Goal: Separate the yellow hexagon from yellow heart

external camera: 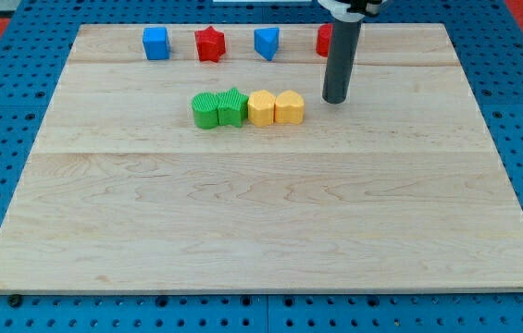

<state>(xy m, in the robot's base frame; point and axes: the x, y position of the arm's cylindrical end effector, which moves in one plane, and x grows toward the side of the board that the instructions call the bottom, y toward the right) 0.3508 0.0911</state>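
Note:
A yellow hexagon (261,108) and a yellow heart (290,107) sit side by side, touching, in the upper middle of the wooden board (261,222). The hexagon is on the left and the heart on the right. They end a row that starts with two green blocks. My tip (336,99) rests on the board just to the right of the yellow heart and slightly above it, with a small gap between them.
A green cylinder-like block (205,110) touches a green star (232,106), which touches the hexagon's left side. Along the view's top stand a blue cube (155,43), a red star (209,43), a blue block (267,43) and a red block (324,40) partly hidden behind the rod.

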